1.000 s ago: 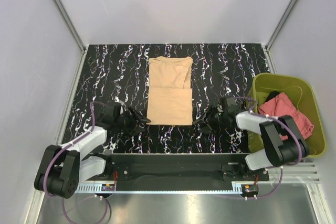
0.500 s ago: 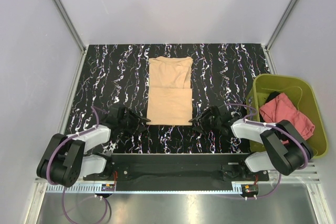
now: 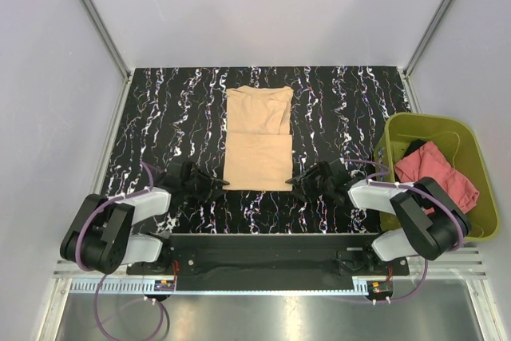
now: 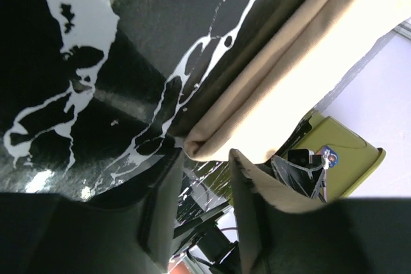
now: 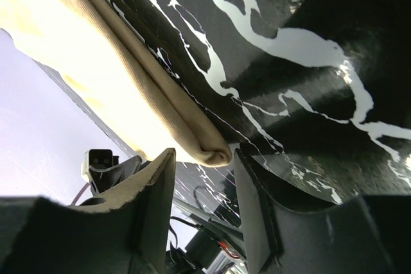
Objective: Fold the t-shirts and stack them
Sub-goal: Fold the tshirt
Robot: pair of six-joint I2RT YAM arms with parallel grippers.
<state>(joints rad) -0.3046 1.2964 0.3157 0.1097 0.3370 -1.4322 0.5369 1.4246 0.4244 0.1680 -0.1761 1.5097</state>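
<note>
**Both grippers open at the near corners of the tan shirt**

The tan shirt [image 3: 257, 140] lies flat in the middle of the table [image 3: 160, 109], collar end away from the arms. Its near half shows as a neat rectangle, a cloth edge crossing the shirt at mid-length. Its near edge runs straight across, close to the table's front.

The left gripper [image 3: 217, 187] sits low on the table at the shirt's near left corner. In the left wrist view its fingers [image 4: 162, 203] stand apart, and the rolled corner of the cloth lies at the mouth of the gap, not pinched. Whether the cloth touches a fingertip cannot be told.

The right gripper [image 3: 294, 187] mirrors it at the near right corner. In the right wrist view its fingers [image 5: 253, 210] are likewise spread, with the rounded cloth corner lying between the tips and resting on the table. Nothing is clamped.

The red shirt [image 3: 435, 172] lies crumpled in the bin [image 3: 437, 120], which stands off the table's right edge, well apart from the tan shirt. Some dark cloth shows beside the red shirt in the bin.
</note>
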